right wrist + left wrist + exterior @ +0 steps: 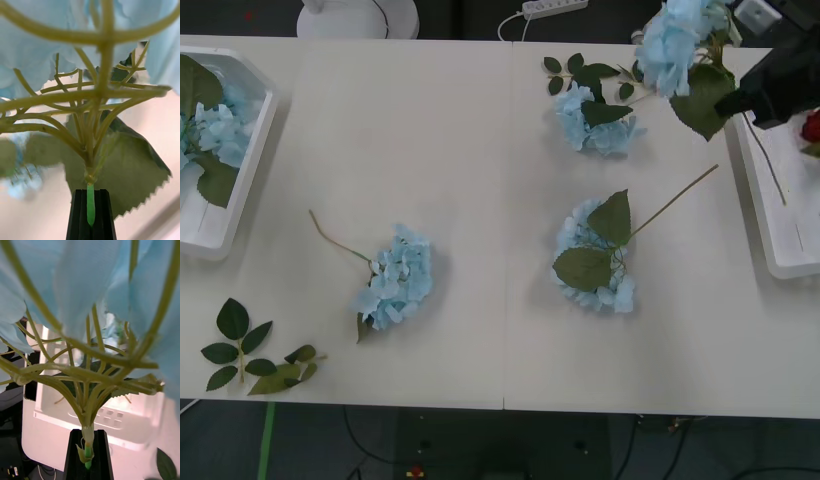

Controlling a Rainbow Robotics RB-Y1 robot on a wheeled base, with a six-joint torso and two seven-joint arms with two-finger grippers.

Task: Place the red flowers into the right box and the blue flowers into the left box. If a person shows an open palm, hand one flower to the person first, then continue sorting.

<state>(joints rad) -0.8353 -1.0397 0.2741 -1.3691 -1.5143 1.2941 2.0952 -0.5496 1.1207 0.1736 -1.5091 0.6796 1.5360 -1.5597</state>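
Right gripper [91, 213]: our black fingers are clamped on the green stem just below the bloom of a blue hydrangea [680, 45], held in the air just beside the far end of the right box [780, 250], on its table side.
Left gripper [87, 455]: closed the same way on the stem of a second blue hydrangea [86, 288], with a white tray [112, 420] below it; we judge that tray to be the left box.
Left box [225, 225]: already holds at least one pale blue head with leaves.
Right box contents: a red flower [811, 126] shows at its far end, beside our right arm.
Left on the table: three blue flowers lie between the boxes, one nearer the left box [395, 280], two nearer the right box [595, 255] [595, 120].
Leaf sprig [255, 350]: bloomless, in front of the left box, no part of the sorting.
Progress: we judge it partly done; both held blooms and the three lying ones are yet to reach the left box.
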